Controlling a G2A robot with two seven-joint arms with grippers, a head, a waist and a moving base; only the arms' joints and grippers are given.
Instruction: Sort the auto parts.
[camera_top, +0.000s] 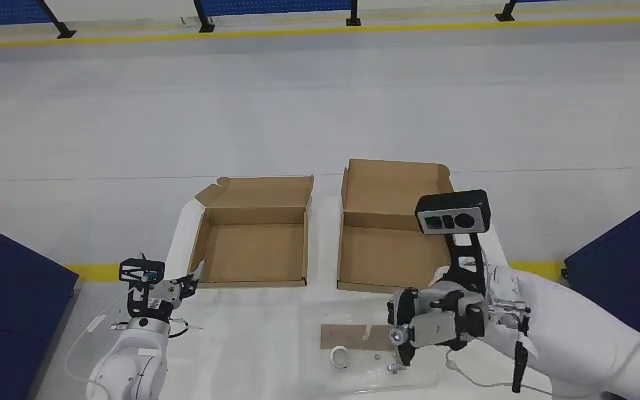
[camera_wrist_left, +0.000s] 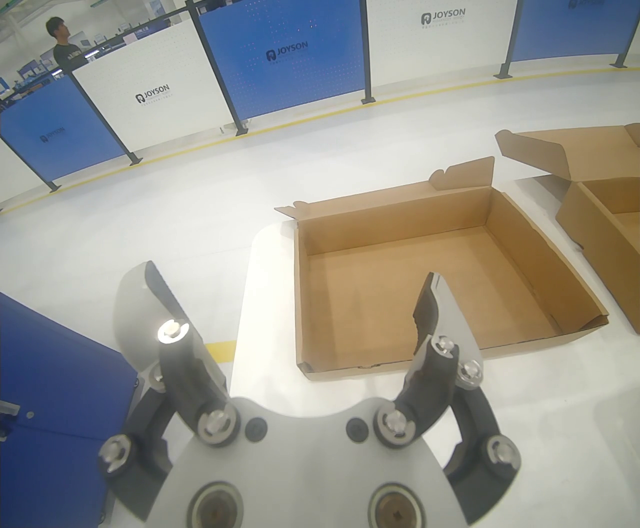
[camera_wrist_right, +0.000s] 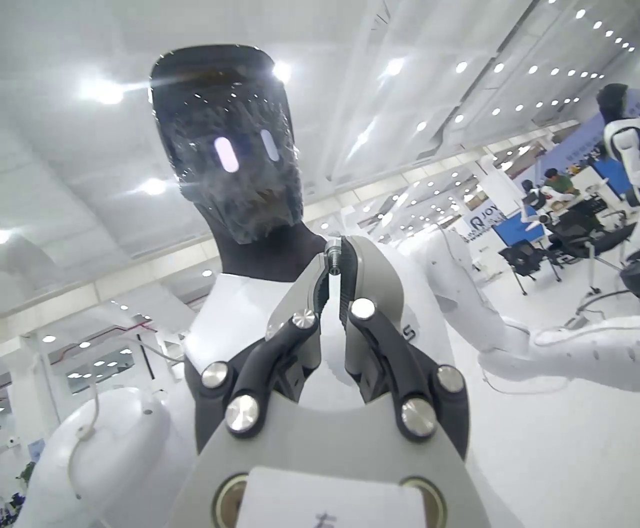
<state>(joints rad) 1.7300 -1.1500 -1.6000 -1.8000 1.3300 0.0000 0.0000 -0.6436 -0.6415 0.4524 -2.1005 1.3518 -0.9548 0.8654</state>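
Bolt (camera_wrist_right: 333, 254), small and threaded, is sitting pinched at the very tips of the right gripper (camera_wrist_right: 336, 260), whose jaws are standing almost closed on it. This gripper is tilting upward, away from the table (camera_top: 260, 322). In the top view it is hanging over the near part of the table, just in front of the right cardboard box (camera_top: 385, 258). Near it, a small white part (camera_top: 338, 356) and a flat brown piece (camera_top: 345, 334) are lying on the table. The left cardboard box (camera_top: 250, 252) is standing just beside the right one, and both are looking empty. The left gripper (camera_wrist_left: 291, 278) is hovering near the front left corner of the left box, fingers spread wide and holding nothing.

I am judging that the step in hand is carrying a picked part to its box. The next move is calling for turning the wrist down over the correct box and opening low, because such a small bolt may bounce or roll.
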